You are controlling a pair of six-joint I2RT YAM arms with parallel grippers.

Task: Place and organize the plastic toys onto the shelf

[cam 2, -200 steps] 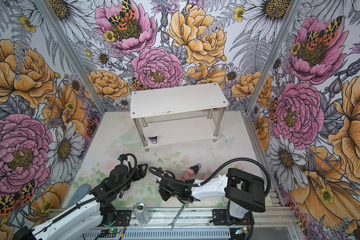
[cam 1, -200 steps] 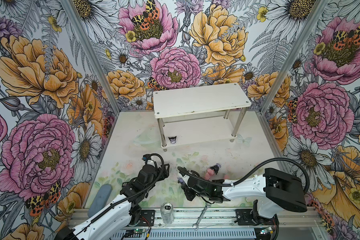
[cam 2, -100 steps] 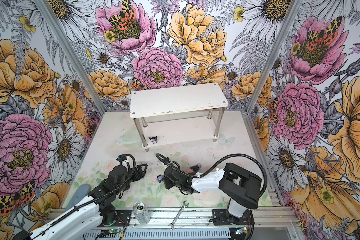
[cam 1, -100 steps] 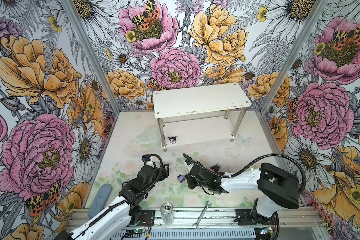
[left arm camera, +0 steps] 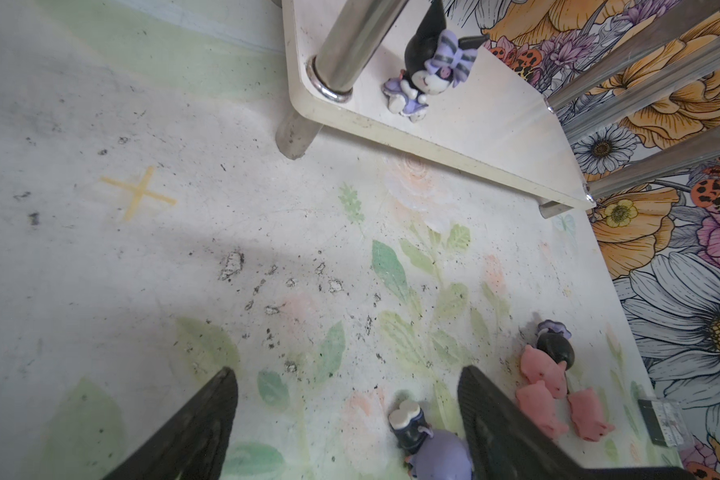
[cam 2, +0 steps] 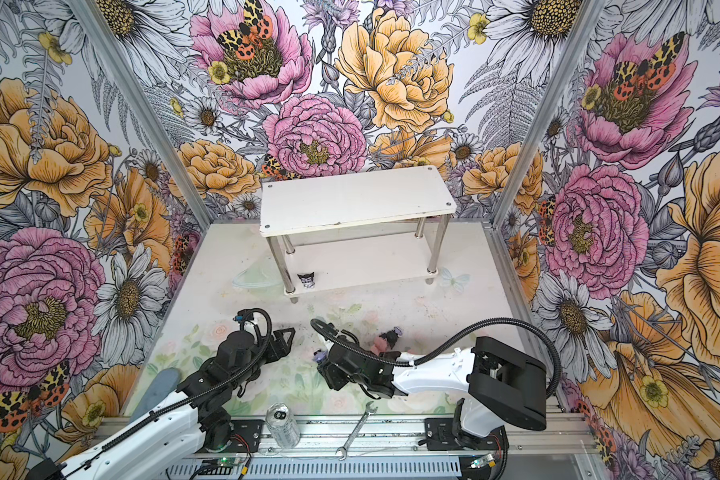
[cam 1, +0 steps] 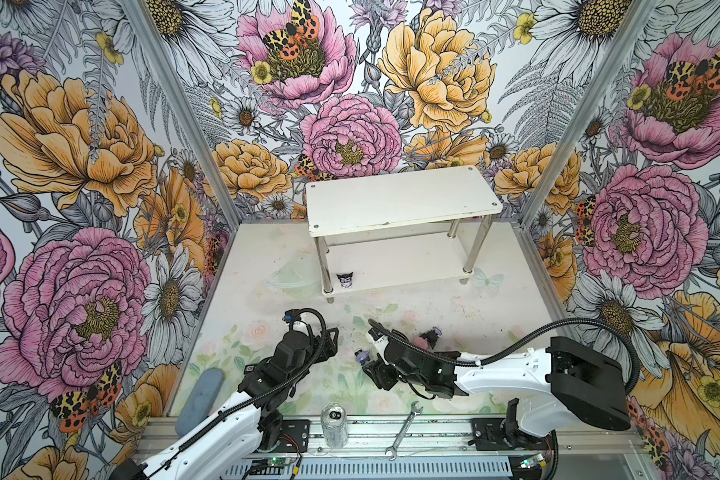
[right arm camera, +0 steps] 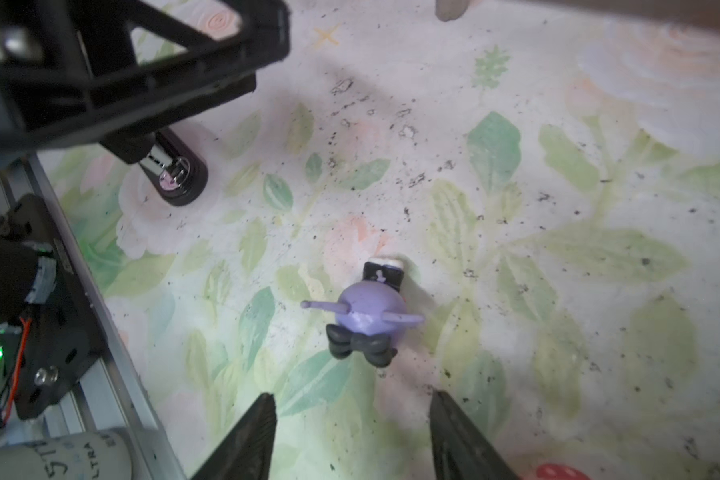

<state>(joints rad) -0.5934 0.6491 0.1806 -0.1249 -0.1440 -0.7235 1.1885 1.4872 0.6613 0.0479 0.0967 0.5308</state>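
The left tool [cam 1: 331, 345] hovered low over the counter [cam 1: 246, 332], jaws spread wide and empty; in its wrist view its dark fingers [left arm camera: 208, 415] framed bare counter and the feet of a purple-headed figurine [left arm camera: 429, 444]. The right tool [right arm camera: 352, 436] was likewise spread and gripped nothing. Its fingertips stood apart just short of that figurine, which lay on the counter clear of both, its black bow toward the tool. In both top views the figurine [cam 1: 362, 356] lay at about 10 o'clock from the right tool, between the two arms.

Three pink pigs [left arm camera: 543, 368] lay on the counter, touching or just beside one another, with a dark figurine [left arm camera: 555, 345] against them. In a top view this cluster [cam 1: 421, 341] sat at about 1 o'clock from the right tool, partly hidden by the arm.

The shelf [cam 1: 400, 199] stood at the counter's 12 o'clock. An eared figurine [cam 1: 345, 279] stood upright on its lower tier, at the 7 o'clock corner, just beside a chrome leg [cam 1: 324, 266].

A clear can [cam 1: 334, 424] and a wrench [cam 1: 404, 430] lay at the 6 o'clock edge.
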